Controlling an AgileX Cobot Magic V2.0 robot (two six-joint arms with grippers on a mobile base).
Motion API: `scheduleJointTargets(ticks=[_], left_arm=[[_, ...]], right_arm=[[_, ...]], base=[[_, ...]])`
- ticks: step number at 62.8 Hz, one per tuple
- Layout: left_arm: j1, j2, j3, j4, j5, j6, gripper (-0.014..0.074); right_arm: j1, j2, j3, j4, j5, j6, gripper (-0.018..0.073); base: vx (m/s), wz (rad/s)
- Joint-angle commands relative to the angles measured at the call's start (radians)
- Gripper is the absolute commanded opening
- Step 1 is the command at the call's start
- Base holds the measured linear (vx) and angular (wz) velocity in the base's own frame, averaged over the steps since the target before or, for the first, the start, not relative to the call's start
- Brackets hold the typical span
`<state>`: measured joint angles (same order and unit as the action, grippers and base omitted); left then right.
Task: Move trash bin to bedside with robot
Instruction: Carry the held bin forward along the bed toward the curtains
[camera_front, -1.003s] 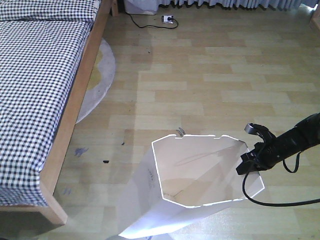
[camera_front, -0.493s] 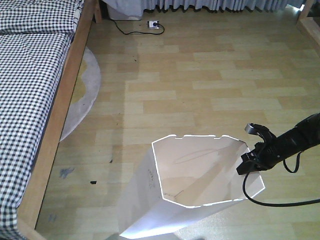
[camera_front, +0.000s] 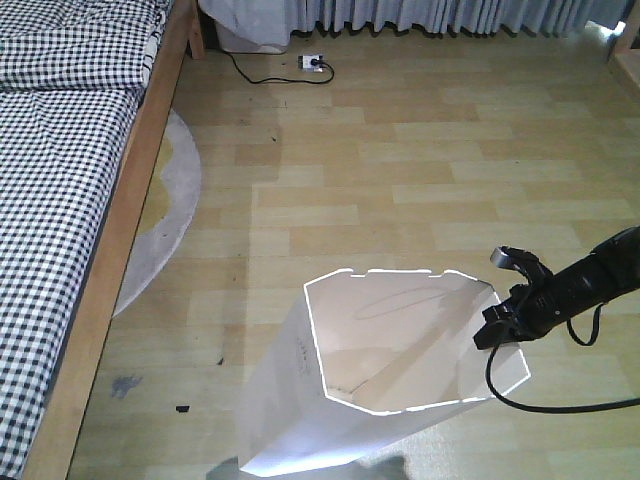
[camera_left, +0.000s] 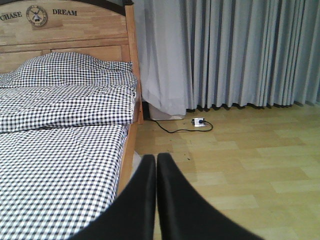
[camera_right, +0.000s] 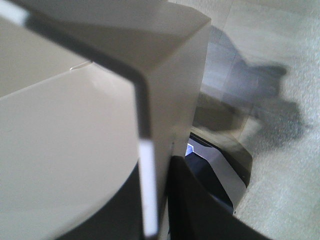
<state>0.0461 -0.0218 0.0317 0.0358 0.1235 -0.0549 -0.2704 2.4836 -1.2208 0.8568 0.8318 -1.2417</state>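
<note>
a home bedroom is showing here: a wooden bed (camera_left: 60, 150) is wearing checkered bedding, and grey curtains (camera_left: 240, 50) are hanging down to plank flooring (camera_left: 250, 150).

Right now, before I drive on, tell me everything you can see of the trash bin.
The trash bin is tall, white and plastic-looking. It tapers downward and has an angular, notched rim and a cream interior where nothing shows. It is held up off the wooden floor, well apart from the bed on the left. The right gripper has its fingers closed over the rim's right corner. Nothing else touches the bin.
</note>
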Motion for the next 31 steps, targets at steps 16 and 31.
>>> scheduleJointTargets(ticks=[16,31], left_arm=[[0.0,-0.005,-0.024,-0.001,-0.073,-0.004,-0.0006],[0.0,-0.005,-0.024,-0.001,-0.073,-0.004,-0.0006]], right_arm=[[-0.004,-0.079,-0.01,0.093,0.231,-0.008,-0.0004],[-0.004,-0.079,-0.01,0.093,0.231,-0.008,-0.0004]], base=[[0.25,0.06],[0.25,-0.01]])
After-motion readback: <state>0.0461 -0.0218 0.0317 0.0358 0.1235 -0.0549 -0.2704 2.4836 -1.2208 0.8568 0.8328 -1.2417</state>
